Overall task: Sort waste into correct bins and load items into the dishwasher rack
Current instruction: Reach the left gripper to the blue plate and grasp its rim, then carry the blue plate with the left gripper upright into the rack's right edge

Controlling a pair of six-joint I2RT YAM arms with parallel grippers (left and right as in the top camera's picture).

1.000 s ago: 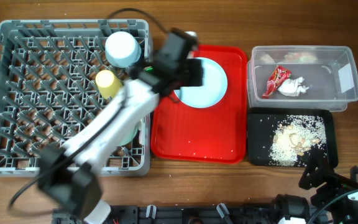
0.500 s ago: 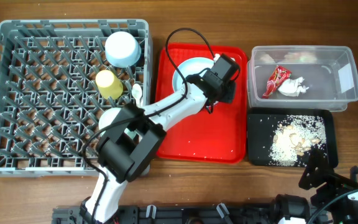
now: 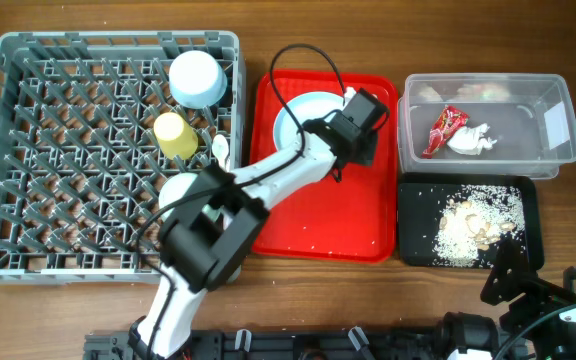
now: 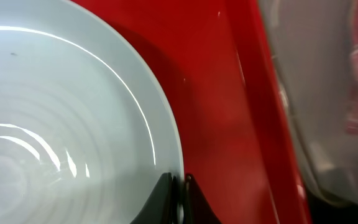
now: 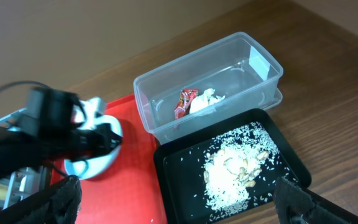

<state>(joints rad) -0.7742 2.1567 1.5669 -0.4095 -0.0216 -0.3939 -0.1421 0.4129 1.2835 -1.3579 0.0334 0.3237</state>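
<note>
Noted in clear tub (image 3: 523,100): wrapper (image 3: 444,130) & tissue (image 3: 471,139); in black tray (image 3: 418,218): rice scraps (image 3: 473,222); in rack (image 3: 68,160): cup (image 3: 173,133), bowl (image 3: 196,77). At rim of plate (image 4: 61,118), left gripper (image 4: 179,191) clamped tight; right gripper (image 5: 179,202) spread wide, empty.

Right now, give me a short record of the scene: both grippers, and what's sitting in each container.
left gripper: shut on plate rim
plate location: on red tray
right gripper: open, holding nothing, beside black tray
rack: cup and bowl inside
tub: wrapper and tissue
black tray contents: rice
</note>
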